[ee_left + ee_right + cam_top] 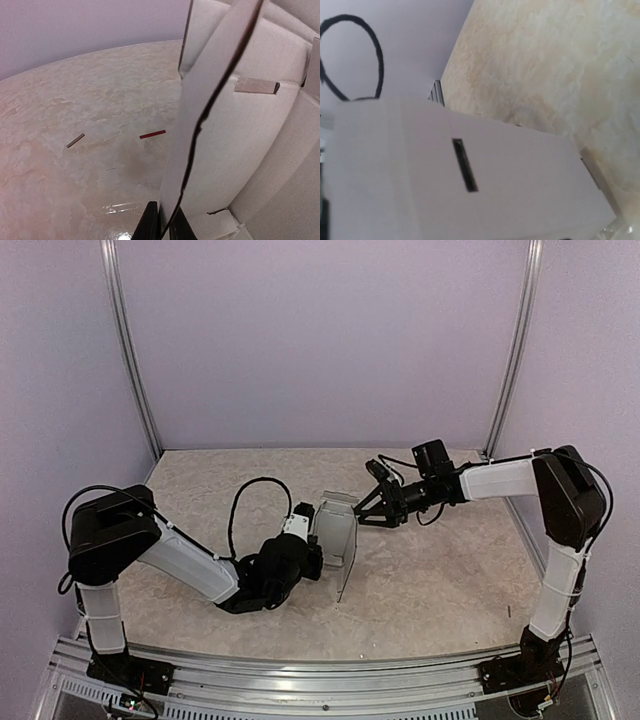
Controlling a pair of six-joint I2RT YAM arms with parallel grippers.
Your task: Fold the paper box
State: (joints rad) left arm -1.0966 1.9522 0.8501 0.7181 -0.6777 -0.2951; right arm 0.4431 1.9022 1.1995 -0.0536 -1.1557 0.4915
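Note:
The paper box [338, 537], pale grey-white card partly folded, stands on edge in the middle of the table. My left gripper [318, 542] is at its left side. In the left wrist view the gripper [165, 227] is shut on a thin card panel, and the paper box [250, 130] fills the right half. My right gripper [365, 510] is at the box's upper right corner with its fingers spread. Whether they touch the card I cannot tell. In the right wrist view the paper box [485, 180] fills the lower frame, showing a dark slot [464, 165]. That gripper's fingers are hidden there.
A short red strip [152, 134] and a brown strip [75, 140] lie on the marbled table [440, 580] left of the box. Metal posts [130, 350] stand at the back corners against pale walls. A black cable [372, 50] loops beyond the box.

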